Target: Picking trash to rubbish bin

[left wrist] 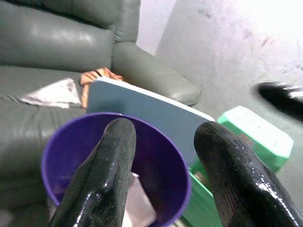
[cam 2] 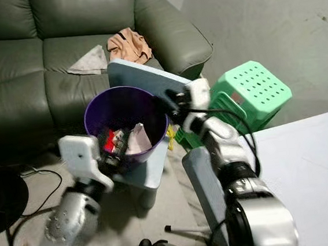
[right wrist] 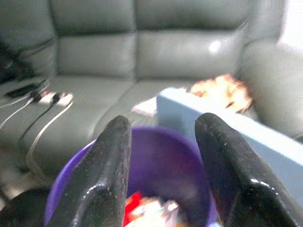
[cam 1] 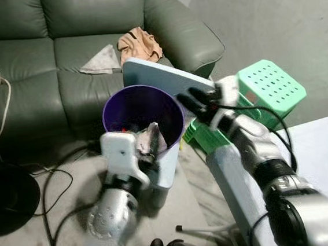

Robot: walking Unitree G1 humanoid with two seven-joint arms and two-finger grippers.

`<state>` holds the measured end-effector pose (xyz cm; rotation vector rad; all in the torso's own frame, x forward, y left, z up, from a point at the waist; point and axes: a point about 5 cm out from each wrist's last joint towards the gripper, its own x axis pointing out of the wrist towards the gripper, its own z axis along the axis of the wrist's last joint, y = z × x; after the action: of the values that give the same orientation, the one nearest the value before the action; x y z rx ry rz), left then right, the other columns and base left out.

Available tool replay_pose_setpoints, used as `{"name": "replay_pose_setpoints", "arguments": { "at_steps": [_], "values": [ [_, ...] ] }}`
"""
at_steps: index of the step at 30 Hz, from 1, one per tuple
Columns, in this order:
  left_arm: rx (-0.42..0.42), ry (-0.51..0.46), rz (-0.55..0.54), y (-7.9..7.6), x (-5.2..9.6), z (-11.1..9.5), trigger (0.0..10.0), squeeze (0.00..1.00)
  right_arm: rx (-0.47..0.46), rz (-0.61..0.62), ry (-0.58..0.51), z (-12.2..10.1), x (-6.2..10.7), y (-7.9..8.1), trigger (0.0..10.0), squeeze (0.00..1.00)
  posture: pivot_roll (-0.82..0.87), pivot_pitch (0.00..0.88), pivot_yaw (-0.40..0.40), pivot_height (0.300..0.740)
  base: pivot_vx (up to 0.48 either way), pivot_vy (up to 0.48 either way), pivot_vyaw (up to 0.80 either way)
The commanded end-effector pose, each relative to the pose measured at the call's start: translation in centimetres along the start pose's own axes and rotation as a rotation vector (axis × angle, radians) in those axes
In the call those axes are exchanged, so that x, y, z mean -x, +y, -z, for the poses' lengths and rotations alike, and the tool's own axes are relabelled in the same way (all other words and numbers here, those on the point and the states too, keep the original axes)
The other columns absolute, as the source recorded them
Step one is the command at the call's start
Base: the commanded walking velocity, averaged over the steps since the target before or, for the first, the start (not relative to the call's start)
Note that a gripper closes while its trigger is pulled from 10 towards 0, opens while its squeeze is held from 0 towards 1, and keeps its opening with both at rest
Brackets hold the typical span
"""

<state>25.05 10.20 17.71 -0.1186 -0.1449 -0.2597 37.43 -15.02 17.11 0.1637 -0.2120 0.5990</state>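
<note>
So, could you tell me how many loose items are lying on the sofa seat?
3: a grey-white cloth on the seat cushion, a crumpled tan cloth beside it by the armrest, and a white power strip at the left. The chair back may hide more.

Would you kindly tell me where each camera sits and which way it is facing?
Left eye view: on the head, looking forward and down at the purple bin before the green sofa; both silver arms show, left hand, right hand.
Right eye view: beside it, same scene, slightly shifted.
Left wrist view: along two open black fingers into the bin.
Right wrist view: along open fingers across the bin toward the sofa.
Shared: all four show the bin and the light blue chair back.
</note>
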Motion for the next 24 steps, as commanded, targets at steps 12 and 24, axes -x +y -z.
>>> {"name": "replay_pose_setpoints", "arguments": {
  "at_steps": [12, 24],
  "values": [
    [-0.031, 0.019, -0.125, 5.9, -2.7, 1.7, 10.0, 0.00, 0.159, 0.326, -0.145, -0.9, 6.9, -2.0, 10.0, 0.00, 0.04, 0.000, -0.128, 0.740, 0.000, 0.000, 0.00],
    [-0.041, 0.013, -0.135, 7.1, -4.4, 2.9, 10.0, 0.00, 0.167, 0.525, -0.123, -0.3, 10.7, -1.6, 10.0, 0.00, -0.01, 0.000, -0.093, 0.740, 0.000, 0.000, 0.00]
  ]
}}
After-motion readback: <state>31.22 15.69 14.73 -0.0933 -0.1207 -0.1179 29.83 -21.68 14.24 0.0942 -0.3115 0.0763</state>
